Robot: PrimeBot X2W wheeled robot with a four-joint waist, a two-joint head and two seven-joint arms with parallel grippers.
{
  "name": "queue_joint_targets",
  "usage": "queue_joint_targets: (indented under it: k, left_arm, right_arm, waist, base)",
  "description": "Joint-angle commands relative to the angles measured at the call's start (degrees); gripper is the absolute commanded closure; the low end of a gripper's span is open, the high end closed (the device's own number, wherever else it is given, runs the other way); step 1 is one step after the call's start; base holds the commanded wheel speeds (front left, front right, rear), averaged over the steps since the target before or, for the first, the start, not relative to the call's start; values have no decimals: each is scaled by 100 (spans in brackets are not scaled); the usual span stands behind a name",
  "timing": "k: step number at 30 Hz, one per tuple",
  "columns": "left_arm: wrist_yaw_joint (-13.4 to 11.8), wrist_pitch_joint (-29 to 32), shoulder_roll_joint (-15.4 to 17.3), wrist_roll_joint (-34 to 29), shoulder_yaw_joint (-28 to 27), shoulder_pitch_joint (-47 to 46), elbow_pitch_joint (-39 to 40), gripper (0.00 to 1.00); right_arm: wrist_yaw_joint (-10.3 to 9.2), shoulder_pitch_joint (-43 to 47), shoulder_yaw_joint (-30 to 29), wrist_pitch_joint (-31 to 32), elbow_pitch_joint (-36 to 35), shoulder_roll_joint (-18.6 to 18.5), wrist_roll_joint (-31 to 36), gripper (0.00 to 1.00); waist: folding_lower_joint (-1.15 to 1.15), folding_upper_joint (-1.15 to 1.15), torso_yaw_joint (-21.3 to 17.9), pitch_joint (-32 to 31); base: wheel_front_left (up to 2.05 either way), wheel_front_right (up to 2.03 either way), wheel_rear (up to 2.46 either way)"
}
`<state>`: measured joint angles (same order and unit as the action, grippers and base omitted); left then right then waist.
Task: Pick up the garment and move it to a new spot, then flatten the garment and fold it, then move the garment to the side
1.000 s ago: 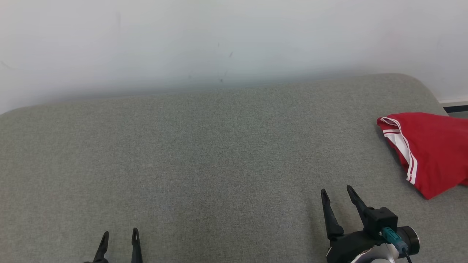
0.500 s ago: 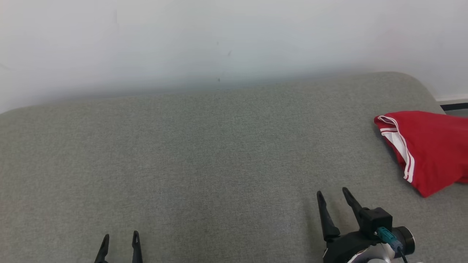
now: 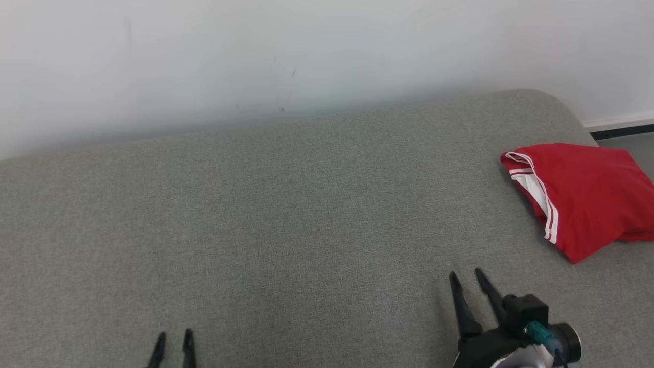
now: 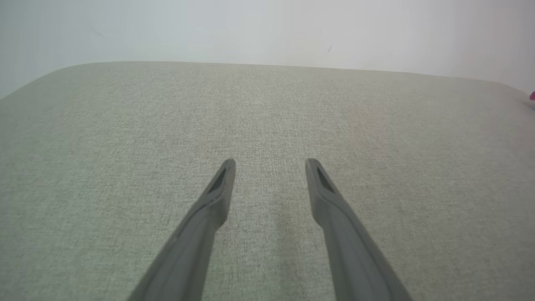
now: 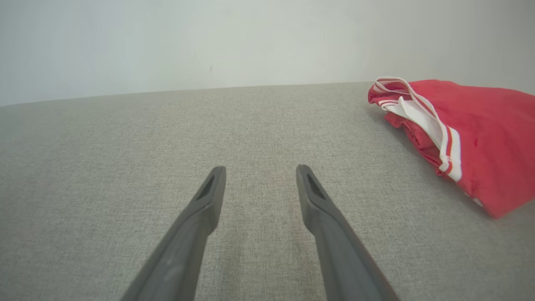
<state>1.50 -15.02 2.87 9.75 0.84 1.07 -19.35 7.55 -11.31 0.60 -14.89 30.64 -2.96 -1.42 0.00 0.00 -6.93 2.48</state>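
Red with white striped trim, the garment (image 3: 587, 204) is found folded at the worktop's (image 3: 286, 214) right edge, well apart from the left gripper (image 3: 174, 333) and right gripper (image 3: 465, 272), whose fingers are held apart and empty. The scene fits either a garment awaiting pickup or one already folded and set aside. Its layered folds are made plain in the right wrist view; in the left wrist view barely a red speck is caught.

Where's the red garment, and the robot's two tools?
red garment (image 3: 592, 194), head view, on its red top.
right tool (image 3: 465, 273), head view, between its fingertips.
left tool (image 3: 174, 333), head view, between its fingertips.
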Motion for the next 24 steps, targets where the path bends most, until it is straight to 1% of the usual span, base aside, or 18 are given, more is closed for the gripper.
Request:
queue_joint_targets:
  k: [1, 4, 10, 11, 12, 13, 24]
  left_arm:
    - [0, 3, -8, 1, 8, 12, -65, 100]
    - [6, 36, -16, 73, -4, -1, -199, 100]
    - [56, 237, -15, 754, -91, -91, -168, 100]
    - [56, 237, -15, 754, -91, -91, -168, 100]
    - [72, 288, -14, 973, -104, -107, -141, 100]
    - [72, 288, -14, 973, -104, -107, -141, 100]
    - [153, 556, -11, 2092, -184, -197, -13, 100]
  right_arm:
    - [0, 31, -2, 10, 51, 4, -1, 100]
    - [0, 125, -28, 62, 187, 11, -64, 100]
    - [-1, 107, -139, 287, 82, 11, -806, 100]
    - [-1, 107, -139, 287, 82, 11, -806, 100]
    - [-1, 127, -144, 333, 19, 11, -1054, 100]
    - [-1, 127, -144, 333, 19, 11, -1054, 100]
    - [-2, 218, -193, 573, -281, 10, -2293, 100]
  waist:
    - [0, 0, 0, 0]
    - [0, 0, 4, -1]
    - [0, 0, 37, -13]
    - [0, 0, 37, -13]
    - [0, 0, 48, -17]
    - [0, 0, 48, -17]
    - [0, 0, 109, -37]
  base:
    - [0, 0, 0]
    - [0, 0, 0]
    - [0, 0, 0]
    - [0, 0, 0]
    - [0, 0, 0]
    - [0, 0, 0]
    - [0, 0, 0]
